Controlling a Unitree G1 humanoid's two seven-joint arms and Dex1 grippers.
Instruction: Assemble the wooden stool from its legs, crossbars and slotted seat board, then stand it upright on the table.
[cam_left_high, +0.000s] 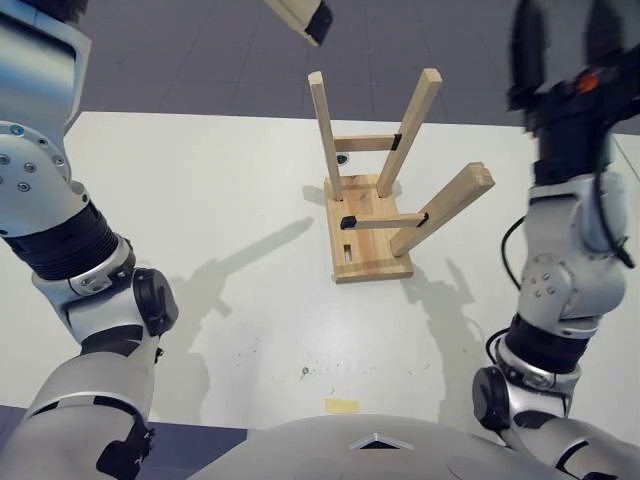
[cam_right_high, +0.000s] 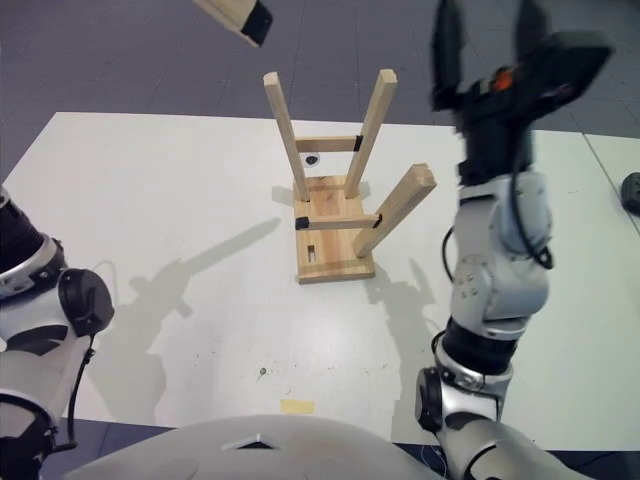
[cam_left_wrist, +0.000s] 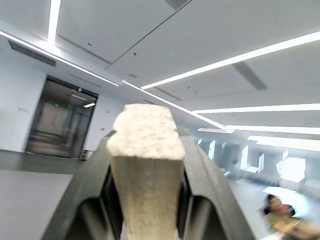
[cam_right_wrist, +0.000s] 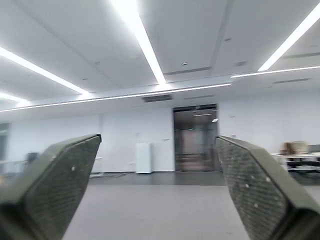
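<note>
The stool is lying upside down near the middle of the table, its seat board flat on the surface and three legs sticking up, two crossbars tying them together. The corner nearest the robot's left is showing a bare slot, with one crossbar's free end hanging just above it. The left gripper is clamping the fourth leg high over the far edge, well apart from the board. The right gripper is standing raised with its fingers spread, holding nothing. To my eye, the leg is needing to come down square over that slot, meeting the crossbar end too, while the free gripper is steadying the board against tipping.
</note>
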